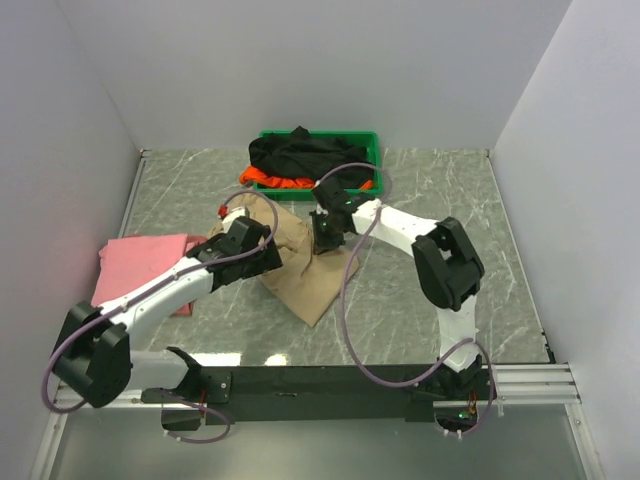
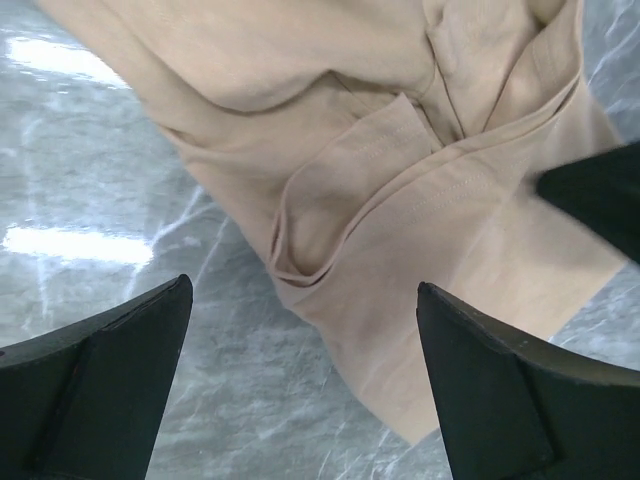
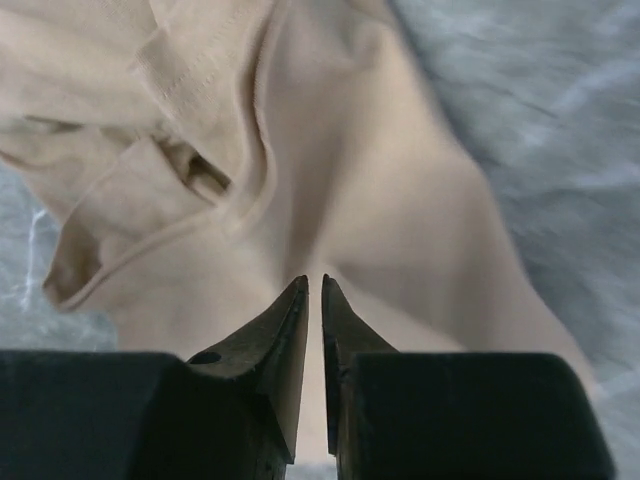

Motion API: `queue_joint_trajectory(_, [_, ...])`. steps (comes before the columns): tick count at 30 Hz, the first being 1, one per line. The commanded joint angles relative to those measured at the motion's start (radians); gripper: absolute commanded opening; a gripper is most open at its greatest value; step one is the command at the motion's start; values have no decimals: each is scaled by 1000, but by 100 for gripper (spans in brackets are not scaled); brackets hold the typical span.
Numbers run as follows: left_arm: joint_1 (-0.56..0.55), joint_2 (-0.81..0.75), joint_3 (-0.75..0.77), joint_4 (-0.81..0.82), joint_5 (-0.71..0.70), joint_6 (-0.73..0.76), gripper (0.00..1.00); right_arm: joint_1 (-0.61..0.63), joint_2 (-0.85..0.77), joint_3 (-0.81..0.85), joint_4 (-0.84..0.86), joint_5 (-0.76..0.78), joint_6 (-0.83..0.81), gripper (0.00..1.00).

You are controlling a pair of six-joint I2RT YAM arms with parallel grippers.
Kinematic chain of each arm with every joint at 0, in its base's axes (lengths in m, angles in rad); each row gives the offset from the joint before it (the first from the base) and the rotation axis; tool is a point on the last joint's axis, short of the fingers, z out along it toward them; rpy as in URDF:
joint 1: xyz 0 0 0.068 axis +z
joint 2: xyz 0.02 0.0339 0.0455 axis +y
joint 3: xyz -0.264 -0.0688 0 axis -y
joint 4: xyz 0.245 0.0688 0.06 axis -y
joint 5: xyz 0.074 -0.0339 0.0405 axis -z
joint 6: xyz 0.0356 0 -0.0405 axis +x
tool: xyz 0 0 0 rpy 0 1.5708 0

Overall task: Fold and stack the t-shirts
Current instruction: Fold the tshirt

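A: While the left gripper (image 2: 303, 292) hangs over the large crumpled beige cotton t-shirt (image 1: 312, 272), how are its jaws?
B: Wide open, nothing btwn them. Shirt lies mid grey marble-look table (image 1: 440, 190).
A: Right gripper (image 3: 312, 282)?
B: Nearly closed, thin slit, tips at the shirt; can't tell if cloth's pinched.

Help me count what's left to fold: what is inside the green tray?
A black t-shirt is heaped on an orange t-shirt that spills over the left rim of the green tray. The tray floor is covered, so anything beneath cannot be seen.
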Motion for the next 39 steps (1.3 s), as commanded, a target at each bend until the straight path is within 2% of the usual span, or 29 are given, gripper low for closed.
queue_joint_trajectory(1, [28,-99,-31,-10,-28,-25,99,35,75,87,0,44,-1,17])
queue_joint_trajectory(8, [45,-198,-62,-28,-12,-66,99,60,205,297,15,37,90,15])
queue_joint_trajectory(10, [47,-215,-67,-33,1,-69,99,58,210,317,15,69,140,16])
queue_joint_trajectory(12, [45,-226,-73,-33,11,-68,99,60,201,326,13,93,180,21])
queue_joint_trajectory(16, [45,-249,-102,2,65,-51,99,58,149,311,42,78,180,22])
queue_joint_trajectory(21, [1,-266,-119,102,192,5,99,26,-44,114,85,57,194,25])
queue_joint_trajectory(23, [-90,-251,-114,152,180,14,99,-18,-179,-66,167,32,214,30])
queue_joint_trajectory(24, [-128,-239,-107,163,168,21,99,-32,-227,-127,191,20,222,39])
queue_joint_trajectory(27, [-298,-167,-61,177,102,77,99,-87,-391,-340,253,-47,216,54])
queue_joint_trajectory(29, [-413,-95,-27,174,33,103,99,-124,-477,-483,291,-104,214,57])
queue_joint_trajectory(31, [-491,-4,4,176,47,121,99,-196,-528,-601,334,-178,225,58])
queue_joint_trajectory(34, [-570,123,37,200,79,138,95,-244,-547,-675,355,-192,222,58])
queue_joint_trajectory(39, [-630,289,105,114,-19,127,80,-247,-514,-689,382,-224,219,58])
